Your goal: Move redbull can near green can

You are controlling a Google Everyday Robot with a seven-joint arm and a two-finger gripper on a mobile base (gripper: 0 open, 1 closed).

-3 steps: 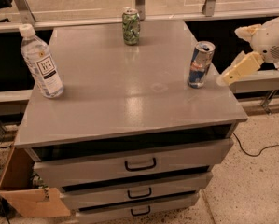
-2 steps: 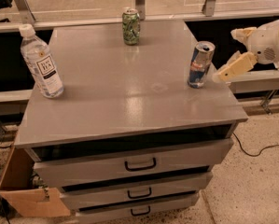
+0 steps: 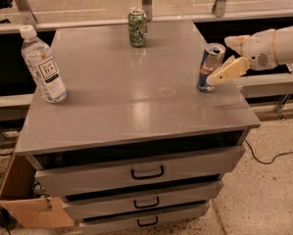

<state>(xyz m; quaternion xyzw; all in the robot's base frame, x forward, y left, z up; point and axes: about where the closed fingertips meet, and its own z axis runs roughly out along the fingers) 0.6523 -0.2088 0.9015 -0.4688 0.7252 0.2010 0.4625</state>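
Stage: grasp, judged early | gripper (image 3: pixel 218 60) at right edge of table (image 3: pixel 136 102), fingers spread open beside redbull can (image 3: pixel 207 58), not clamped | green can (image 3: pixel 137 27) well apart, at back edge | carrying remains.

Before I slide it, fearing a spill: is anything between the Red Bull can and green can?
Nothing visible: bare tabletop separates Red Bull can and green can. Water bottle stands far aside; the open tool is at the Red Bull can.
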